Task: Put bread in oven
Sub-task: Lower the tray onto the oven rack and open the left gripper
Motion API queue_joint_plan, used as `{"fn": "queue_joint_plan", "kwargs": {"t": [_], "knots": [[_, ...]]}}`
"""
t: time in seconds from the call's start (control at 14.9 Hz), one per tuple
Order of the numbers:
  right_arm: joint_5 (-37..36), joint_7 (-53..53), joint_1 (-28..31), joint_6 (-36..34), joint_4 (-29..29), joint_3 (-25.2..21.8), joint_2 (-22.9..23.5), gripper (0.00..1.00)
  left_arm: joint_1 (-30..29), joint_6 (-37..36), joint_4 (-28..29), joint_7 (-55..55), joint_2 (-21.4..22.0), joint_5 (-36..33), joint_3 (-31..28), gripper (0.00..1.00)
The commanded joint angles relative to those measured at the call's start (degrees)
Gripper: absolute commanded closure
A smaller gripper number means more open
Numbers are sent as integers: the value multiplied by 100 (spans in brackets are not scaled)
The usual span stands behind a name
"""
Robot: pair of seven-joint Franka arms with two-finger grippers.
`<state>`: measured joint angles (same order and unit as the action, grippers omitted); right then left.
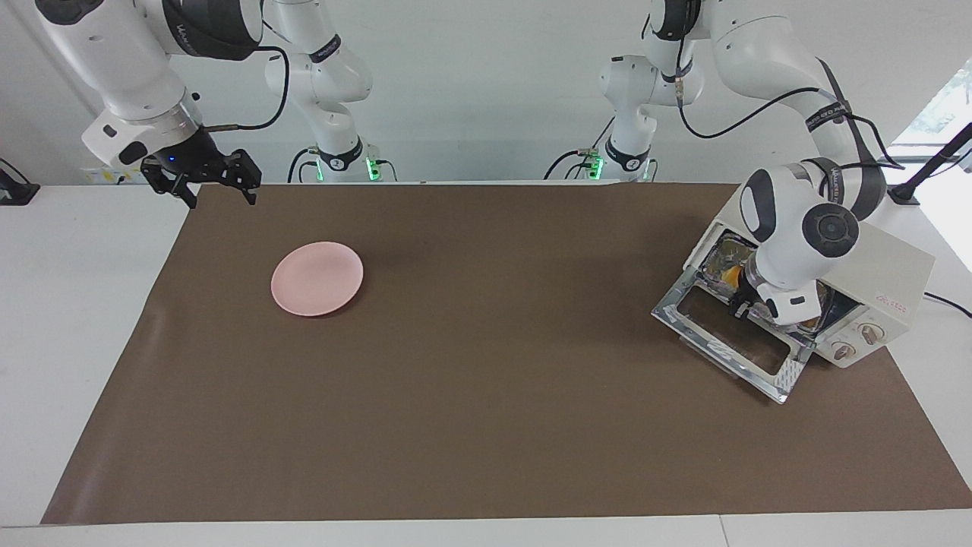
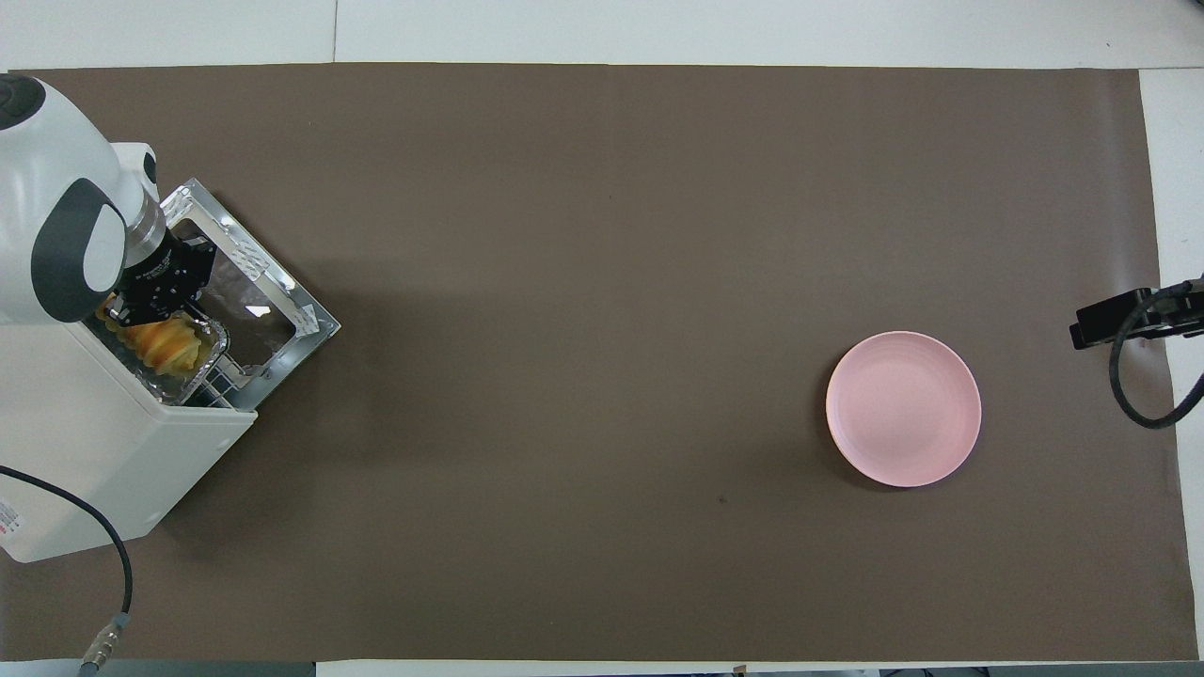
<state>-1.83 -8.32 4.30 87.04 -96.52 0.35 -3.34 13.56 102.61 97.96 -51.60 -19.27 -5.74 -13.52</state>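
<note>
The bread (image 2: 167, 344) lies in the foil tray (image 2: 209, 362) at the oven (image 2: 113, 461) mouth under the left tool (image 2: 155, 282) — its grip cannot be told — and looks light and soft, best pinched gently mid-loaf, while the right tool (image 1: 203, 178) waits with fingers apart.

Bright, even light; soft shadows; sharp

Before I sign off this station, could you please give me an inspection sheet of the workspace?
Surface: brown mat on a white table.
Job's things: oven, door down; bread in a foil tray at its mouth.
Clutter: pink plate, bare.
Grippers: left tool over the bread; right tool open, waiting over the mat's right end.
Cables: black lead beside the oven.
Surroundings: white wall.
</note>
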Motion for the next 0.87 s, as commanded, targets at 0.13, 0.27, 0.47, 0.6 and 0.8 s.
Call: {"fn": "queue_joint_plan", "kwargs": {"t": [0.13, 0.27, 0.47, 0.6, 0.8], "knots": [[34, -65, 88, -38, -95, 71, -105, 0, -169, 145, 346, 317, 274, -190, -11, 100], [25, -65, 88, -38, -95, 71, -105, 0, -152, 171, 346, 326, 283, -190, -2, 100], [34, -65, 97, -38, -95, 71, -105, 0, -126, 171, 346, 580, 283, -199, -2, 49], [34, -65, 88, -38, -95, 71, -105, 0, -90, 180, 294, 643, 265, -199, -2, 0], [34, -65, 88, -38, -95, 71, -105, 0, -64, 197, 128, 800, 248, -199, 7, 0]]}}
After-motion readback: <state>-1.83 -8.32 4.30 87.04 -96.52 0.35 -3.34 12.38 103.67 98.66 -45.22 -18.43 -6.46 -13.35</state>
